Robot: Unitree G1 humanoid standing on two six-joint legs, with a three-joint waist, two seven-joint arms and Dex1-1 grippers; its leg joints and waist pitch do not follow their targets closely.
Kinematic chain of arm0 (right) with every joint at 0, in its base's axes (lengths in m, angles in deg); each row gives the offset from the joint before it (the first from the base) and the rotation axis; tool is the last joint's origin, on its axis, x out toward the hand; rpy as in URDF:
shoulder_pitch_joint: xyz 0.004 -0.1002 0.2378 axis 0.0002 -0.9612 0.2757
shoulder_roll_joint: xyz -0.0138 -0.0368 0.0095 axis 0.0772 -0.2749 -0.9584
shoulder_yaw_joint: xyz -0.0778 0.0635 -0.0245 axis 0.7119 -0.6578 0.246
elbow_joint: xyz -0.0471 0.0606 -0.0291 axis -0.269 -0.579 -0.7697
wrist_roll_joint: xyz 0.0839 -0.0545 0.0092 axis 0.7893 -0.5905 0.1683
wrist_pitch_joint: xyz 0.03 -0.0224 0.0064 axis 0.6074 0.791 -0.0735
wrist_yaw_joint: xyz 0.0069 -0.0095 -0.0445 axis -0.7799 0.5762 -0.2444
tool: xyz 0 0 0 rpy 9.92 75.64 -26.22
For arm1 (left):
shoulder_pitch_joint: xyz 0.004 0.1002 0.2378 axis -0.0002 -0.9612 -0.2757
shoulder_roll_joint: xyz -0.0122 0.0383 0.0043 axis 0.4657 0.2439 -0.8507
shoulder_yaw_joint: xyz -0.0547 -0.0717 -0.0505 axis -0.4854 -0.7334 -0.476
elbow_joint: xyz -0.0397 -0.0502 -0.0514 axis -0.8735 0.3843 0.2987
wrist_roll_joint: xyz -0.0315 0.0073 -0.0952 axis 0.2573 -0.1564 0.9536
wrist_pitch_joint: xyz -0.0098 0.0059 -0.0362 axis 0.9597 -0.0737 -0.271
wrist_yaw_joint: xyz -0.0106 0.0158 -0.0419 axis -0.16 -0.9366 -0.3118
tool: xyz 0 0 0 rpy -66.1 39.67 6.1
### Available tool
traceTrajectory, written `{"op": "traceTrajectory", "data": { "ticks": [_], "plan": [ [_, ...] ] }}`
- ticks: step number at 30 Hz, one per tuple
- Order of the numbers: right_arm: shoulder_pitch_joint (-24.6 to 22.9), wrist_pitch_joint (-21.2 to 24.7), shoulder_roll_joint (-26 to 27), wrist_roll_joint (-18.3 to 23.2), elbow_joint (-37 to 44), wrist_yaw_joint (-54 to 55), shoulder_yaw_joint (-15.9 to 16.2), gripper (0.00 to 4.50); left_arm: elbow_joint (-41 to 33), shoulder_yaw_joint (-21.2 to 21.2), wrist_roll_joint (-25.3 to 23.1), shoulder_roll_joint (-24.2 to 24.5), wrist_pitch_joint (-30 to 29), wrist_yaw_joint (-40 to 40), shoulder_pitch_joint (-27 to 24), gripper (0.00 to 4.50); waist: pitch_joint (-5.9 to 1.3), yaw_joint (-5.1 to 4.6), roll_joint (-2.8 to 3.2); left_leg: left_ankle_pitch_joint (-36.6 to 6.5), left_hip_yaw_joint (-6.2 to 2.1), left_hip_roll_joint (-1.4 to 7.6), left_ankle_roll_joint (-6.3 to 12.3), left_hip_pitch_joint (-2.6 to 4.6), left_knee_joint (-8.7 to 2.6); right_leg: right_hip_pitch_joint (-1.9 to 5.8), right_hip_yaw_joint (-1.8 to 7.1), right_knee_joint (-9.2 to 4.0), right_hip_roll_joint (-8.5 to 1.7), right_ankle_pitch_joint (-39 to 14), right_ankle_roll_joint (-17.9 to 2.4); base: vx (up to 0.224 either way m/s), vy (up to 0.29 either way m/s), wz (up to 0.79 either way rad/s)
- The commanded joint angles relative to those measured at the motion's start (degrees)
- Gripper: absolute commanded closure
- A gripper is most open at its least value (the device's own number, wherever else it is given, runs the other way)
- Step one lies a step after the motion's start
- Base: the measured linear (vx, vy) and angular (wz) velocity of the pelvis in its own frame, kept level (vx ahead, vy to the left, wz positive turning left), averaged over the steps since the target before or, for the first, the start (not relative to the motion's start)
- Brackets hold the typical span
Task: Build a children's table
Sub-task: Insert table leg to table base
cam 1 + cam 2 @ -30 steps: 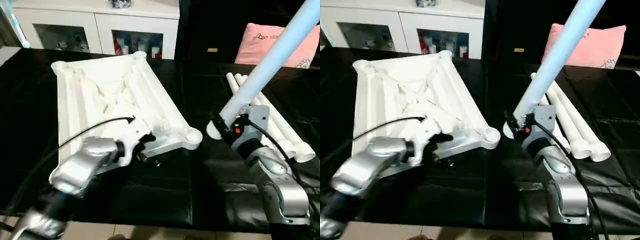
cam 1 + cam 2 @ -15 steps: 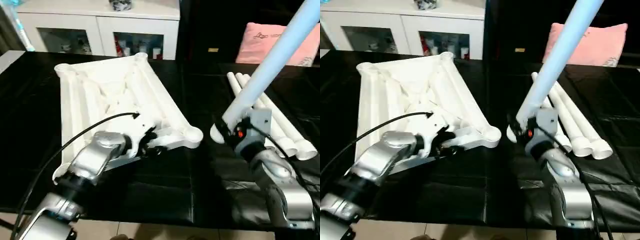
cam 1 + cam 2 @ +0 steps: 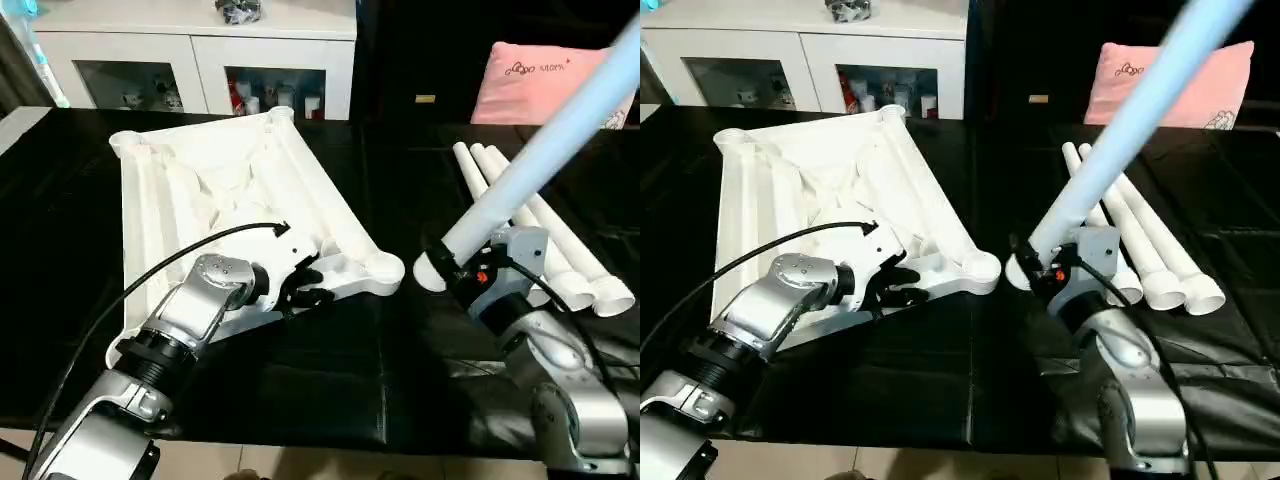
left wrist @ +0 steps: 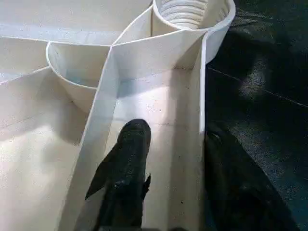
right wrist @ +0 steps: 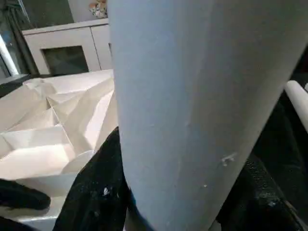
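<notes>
The tabletop (image 3: 230,200) lies ribbed side up on the black worktop (image 3: 330,390), one round corner socket (image 3: 383,268) at its near right corner. My left claw (image 3: 305,290) sits at the tabletop's near edge, just left of that socket. In my left wrist view one black finger (image 4: 129,163) rests inside the channel behind the rim wall and the other (image 4: 226,192) stands outside it over the worktop, so the rim runs between them; I cannot tell whether they press on it.

Right of the socket and a little apart from it, my right claw (image 3: 462,272) is clamped around the thick end of one leg (image 3: 545,160), which slants up and away from the tabletop toward the pink pillow (image 3: 545,72). Its butt end (image 3: 430,270) hangs just beside the socket.

Three more legs (image 3: 560,255) lie side by side on the worktop, right of the held leg. Beyond the tabletop's far edge stands a white cabinet (image 3: 200,60).
</notes>
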Motion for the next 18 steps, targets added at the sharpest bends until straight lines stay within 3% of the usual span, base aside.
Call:
{"op": "traceTrajectory", "data": {
  "ticks": [1, 3, 9, 11, 13, 18],
  "plan": [
    [0.0, -2.1, -0.1, 0.3, 1.2, -0.4, -0.6, 2.57, 0.8, 0.8, -0.9, 0.5, -0.1, 0.0, 0.2, 3.00, -3.48, 0.10, 0.20, -8.3, -0.86, 3.07, 0.63, 0.12, -4.60, 2.92, 3.33, -5.52, -5.47, -7.1, -11.8, 0.000, 0.000, 0.00],
    [-0.3, -2.1, -0.1, 0.4, 1.4, -0.9, -0.2, 2.57, 0.9, 0.7, -1.1, 0.5, 0.0, 0.2, 0.0, 3.37, -3.38, 0.08, 0.29, -8.9, -0.84, 3.00, 0.61, 0.10, -4.64, 2.92, 3.35, -5.65, -5.47, -8.1, -11.6, 0.000, 0.000, 0.00],
    [-0.7, -3.8, 0.0, -1.7, 1.0, 0.2, 0.7, 2.57, 1.6, 0.2, -1.5, 0.6, 0.3, 1.1, 0.2, 3.80, -3.28, 0.01, 0.21, -9.5, -0.88, 3.05, 0.56, 0.07, -4.78, 2.71, 3.39, -5.87, -5.53, -10.7, -10.8, 0.000, 0.000, 0.00],
    [-0.5, -1.2, -0.2, -0.5, 1.2, -0.2, 0.9, 2.57, 1.9, 0.1, -1.4, 0.8, 0.4, 1.6, 0.5, 3.82, -3.26, 0.03, 0.29, -9.6, -0.91, 3.06, 0.62, 0.08, -4.84, 2.68, 3.40, -5.90, -5.50, -10.7, -10.8, 0.000, 0.000, 0.00],
    [-0.4, -0.8, -0.4, -0.1, 1.3, -0.7, 1.0, 2.57, 1.9, 0.1, -1.2, 0.9, 0.3, 1.9, 0.5, 4.18, -3.23, -0.04, 0.25, -10.0, -0.94, 3.06, 0.51, 0.06, -4.88, 2.71, 3.39, -5.88, -5.51, -11.0, -10.8, 0.000, 0.000, 0.00],
    [0.4, -0.7, -0.9, 1.8, 0.7, -3.6, 2.0, 2.57, 2.1, 0.4, -0.9, 1.9, 0.6, 4.9, 0.6, 4.47, -3.25, -0.05, 0.18, -9.5, -0.91, 3.07, 0.91, -0.02, -4.88, 2.68, 3.40, -5.96, -5.56, -11.1, -10.7, 0.000, 0.000, 0.00]
  ]
}}
